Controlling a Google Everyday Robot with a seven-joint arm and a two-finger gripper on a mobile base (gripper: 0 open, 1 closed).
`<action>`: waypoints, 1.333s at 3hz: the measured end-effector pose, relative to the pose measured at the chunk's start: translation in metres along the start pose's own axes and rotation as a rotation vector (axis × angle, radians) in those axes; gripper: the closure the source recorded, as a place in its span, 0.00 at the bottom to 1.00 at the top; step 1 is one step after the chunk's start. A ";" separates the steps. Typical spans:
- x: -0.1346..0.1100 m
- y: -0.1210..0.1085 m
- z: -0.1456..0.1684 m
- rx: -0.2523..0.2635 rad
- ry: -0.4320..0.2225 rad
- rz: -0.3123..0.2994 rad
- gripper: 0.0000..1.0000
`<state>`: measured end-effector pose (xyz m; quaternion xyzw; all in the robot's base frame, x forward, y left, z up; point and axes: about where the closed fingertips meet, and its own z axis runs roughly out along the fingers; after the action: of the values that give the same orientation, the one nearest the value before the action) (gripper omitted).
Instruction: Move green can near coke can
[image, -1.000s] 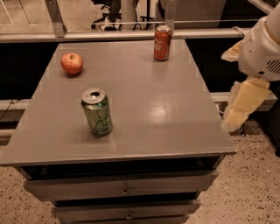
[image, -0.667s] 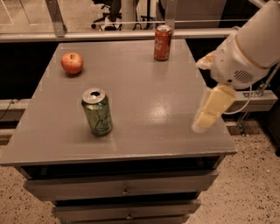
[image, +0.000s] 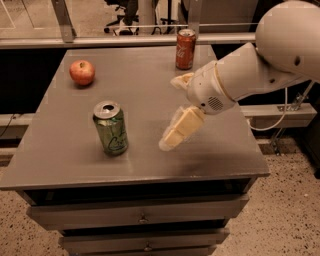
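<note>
Now found just where it stood a second ago: the green can (image: 111, 129), upright, unmoved, untouched. Looks like a plain aluminium drink can, with green sides, dark script lettering and a silver top with the pull tab showing; no dent to be seen. Rests on the grey table (image: 60, 160), with bare surface all round it. Just to the right of the green can, apart from it and a little above the tabletop: the gripper (image: 170, 112), jaws spread wide, holding nothing. Swung in over the last second from well off to the right of the green can, beyond the table's edge, to this close spot. Points to an approach well under way, with the grasp not yet made and the carry not begun. Probably calls next for a short move left and down, to bring the spread jaws round the can's middle without knocking it over. Behind the gripper, running up and away to the right of the green can: the white arm (image: 250, 70). Far behind the green can and to its right, well apart: the coke can (image: 185, 49), red with white script, upright. Behind the green can and slightly to its left: a red apple (image: 82, 72), no part of the job. Below and in front of the green can: drawers (image: 142, 218) in the table's front.
</note>
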<state>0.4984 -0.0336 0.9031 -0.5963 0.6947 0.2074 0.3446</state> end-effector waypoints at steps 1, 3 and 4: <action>-0.022 0.006 0.036 -0.022 -0.141 0.009 0.00; -0.051 0.028 0.103 -0.077 -0.333 0.078 0.02; -0.061 0.032 0.118 -0.091 -0.374 0.098 0.26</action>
<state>0.4976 0.0969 0.8634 -0.5280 0.6365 0.3624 0.4298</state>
